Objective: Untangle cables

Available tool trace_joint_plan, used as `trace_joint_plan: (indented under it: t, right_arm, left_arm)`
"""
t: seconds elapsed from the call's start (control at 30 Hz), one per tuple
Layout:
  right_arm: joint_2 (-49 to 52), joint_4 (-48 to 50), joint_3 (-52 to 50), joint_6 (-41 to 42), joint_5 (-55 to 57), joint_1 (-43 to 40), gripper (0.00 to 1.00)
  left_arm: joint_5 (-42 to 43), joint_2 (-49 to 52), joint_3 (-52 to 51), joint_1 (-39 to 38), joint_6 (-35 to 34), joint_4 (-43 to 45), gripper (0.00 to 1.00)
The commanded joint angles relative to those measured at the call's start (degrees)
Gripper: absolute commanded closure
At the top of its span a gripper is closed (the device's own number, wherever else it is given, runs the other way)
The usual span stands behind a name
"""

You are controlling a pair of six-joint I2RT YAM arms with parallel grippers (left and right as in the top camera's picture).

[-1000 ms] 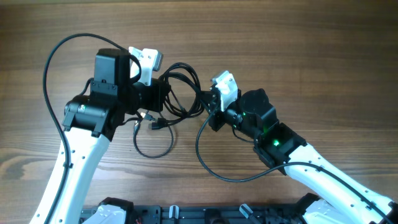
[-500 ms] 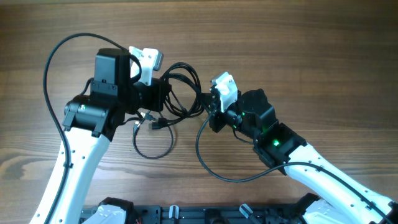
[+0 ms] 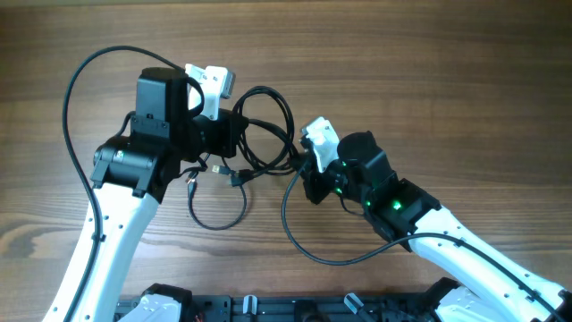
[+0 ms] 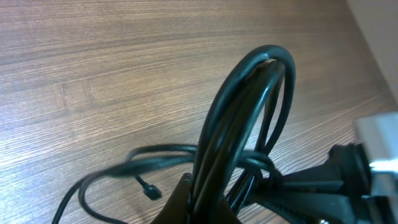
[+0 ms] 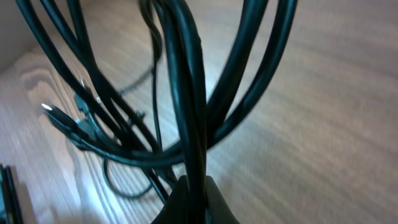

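Observation:
The thin black cables point(image 3: 268, 125) form a tangled bundle of loops held between my two grippers, above the wooden table point(image 3: 429, 80). My left gripper point(image 3: 239, 136) is shut on the bundle's left side. Its wrist view shows several strands point(image 4: 249, 118) arching up out of the closed gripper point(image 4: 208, 200). My right gripper point(image 3: 302, 161) is shut on the bundle's right side. Its wrist view shows strands point(image 5: 186, 93) running straight through the closed gripper point(image 5: 193, 194). A loose loop point(image 3: 219, 215) lies on the table below the bundle. Two plug ends point(image 3: 237, 177) hang near it.
The thick black left arm cable point(image 3: 71, 107) arcs over the table's left part. The thick right arm cable point(image 3: 299, 237) curves in front of the right gripper. A black rail point(image 3: 268, 309) runs along the table's front edge.
My right gripper has moved toward the front edge and slightly right with the cables in it. The upper loop has opened wider. The hanging plugs and the lower loop have shifted. The left gripper has stayed put.

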Motion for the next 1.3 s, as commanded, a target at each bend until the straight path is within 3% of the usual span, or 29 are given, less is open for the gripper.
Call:
trace_joint_plan:
  t: [0.0, 0.33, 0.63, 0.93, 1.0, 1.03, 1.13, 1.2, 1.27]
  right_arm:
    - [0.6, -5.5, -0.2, 0.0, -1.1, 0.0, 0.96]
    - [2.0, -12.4, -0.2, -0.1, -1.4, 0.0, 0.96]
    - [3.6, -11.9, -0.2, 0.0, -1.7, 0.0, 0.96]
    - [3.6, -7.2, -0.2, 2.1, -1.7, 0.0, 0.94]
    - [3.6, -4.7, -0.2, 2.6, -1.7, 0.0, 0.8]
    - [3.6, -3.3, -0.2, 2.6, -1.7, 0.0, 0.6]
    - [3.6, 0.2, -0.2, 2.6, -1.7, 0.0, 0.31]
    - [3.6, 2.4, -0.2, 2.6, -1.7, 0.0, 0.22]
    - [3.6, 4.1, -0.2, 2.6, -1.7, 0.0, 0.2]
  left_arm:
    - [1.6, -0.3, 0.6, -0.1, -3.7, 2.2, 0.96]
    - [1.3, -0.3, 0.6, -0.1, -6.7, 5.7, 0.96]
    - [-9.6, -0.3, 0.6, -0.1, -20.0, 8.2, 0.96]
    - [-11.6, -0.3, 0.6, -0.1, -23.1, 8.1, 0.96]
    - [-11.6, -0.3, 0.6, -0.1, -21.8, 7.6, 0.96]
    - [-11.6, -0.3, 0.6, -0.1, -20.6, 7.3, 0.96]
    - [-11.7, -0.3, 0.6, -0.1, -19.8, 6.7, 0.96]
    - [-11.6, -0.3, 0.6, -0.1, -17.0, 6.6, 0.96]
    - [-11.6, -0.3, 0.6, -0.1, -14.9, 6.2, 0.96]
